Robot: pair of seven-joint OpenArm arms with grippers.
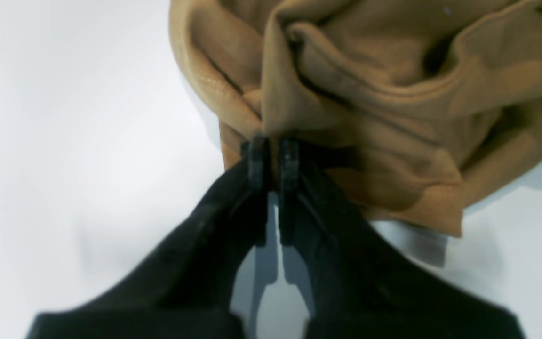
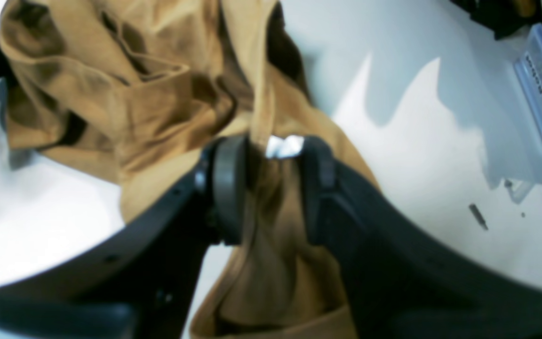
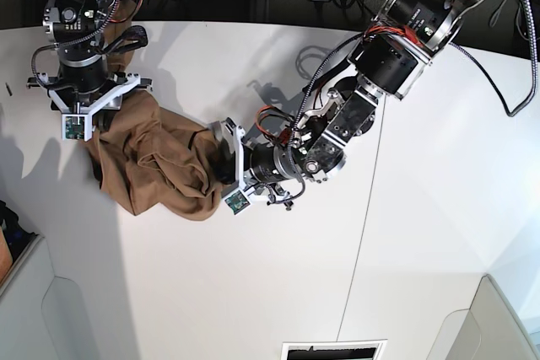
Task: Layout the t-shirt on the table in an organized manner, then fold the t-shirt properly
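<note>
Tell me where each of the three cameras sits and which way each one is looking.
Left wrist: on the left arm, looking along the left gripper, shut on a fold of the t-shirt.
Right wrist: on the right arm, looking past the right gripper, jaws apart with cloth between them.
Base: overhead, looking down on the table and both arms.
Shared: every view shows the t-shirt and the white table.
</note>
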